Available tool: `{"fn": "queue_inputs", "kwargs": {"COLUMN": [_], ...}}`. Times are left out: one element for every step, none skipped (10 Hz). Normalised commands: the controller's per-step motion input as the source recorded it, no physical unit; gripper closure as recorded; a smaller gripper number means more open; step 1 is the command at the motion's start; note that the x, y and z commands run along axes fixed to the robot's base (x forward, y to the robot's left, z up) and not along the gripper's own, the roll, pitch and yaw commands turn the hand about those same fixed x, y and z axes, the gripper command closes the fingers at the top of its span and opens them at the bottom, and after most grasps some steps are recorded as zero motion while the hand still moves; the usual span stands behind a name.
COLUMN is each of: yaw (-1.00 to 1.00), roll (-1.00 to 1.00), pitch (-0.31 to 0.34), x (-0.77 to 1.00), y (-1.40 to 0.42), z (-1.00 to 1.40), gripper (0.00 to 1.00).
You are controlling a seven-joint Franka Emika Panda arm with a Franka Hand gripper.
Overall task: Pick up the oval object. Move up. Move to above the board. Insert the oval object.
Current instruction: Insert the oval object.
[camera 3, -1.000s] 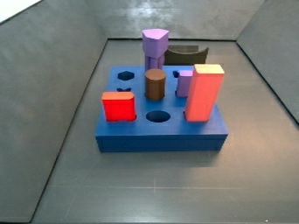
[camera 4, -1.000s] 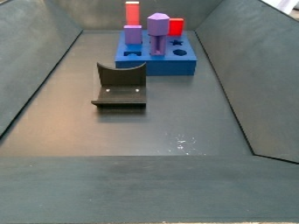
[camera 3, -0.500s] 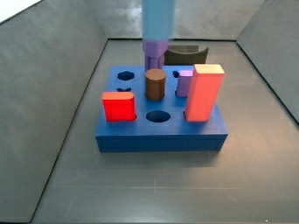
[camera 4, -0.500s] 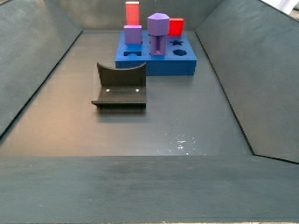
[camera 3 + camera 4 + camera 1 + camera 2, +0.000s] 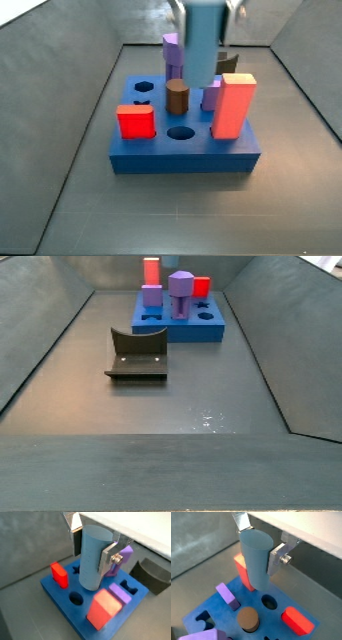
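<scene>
The gripper (image 5: 93, 543) is clamped on the oval object (image 5: 93, 558), holding it upright above the board (image 5: 67, 604).

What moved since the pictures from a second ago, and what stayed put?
The oval object, clamped in the gripper, has come into a side view: absent a second ago, then near the tall purple peg, now further right and lower over the board. It is still held above the board, not inserted. The red block, brown cylinder, pink block and fixture stayed put.
</scene>
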Motion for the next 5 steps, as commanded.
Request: {"fn": "queue_inputs", "kwargs": {"yaw": [0.30,0.29,0.09,0.00,-0.14], "roll": [0.18,0.12,0.00,0.00,0.00], "pitch": [-0.164,-0.191,-0.101,-0.057,-0.080], "x": [-0.18,-0.40,-0.39,-0.05,0.14], "y": [-0.13,-0.10,0.00,-0.01,-0.06], "z": [-0.79,-0.69,-0.36,-0.31,-0.35], "gripper": [1.00,1.00,1.00,1.00,1.00]}}
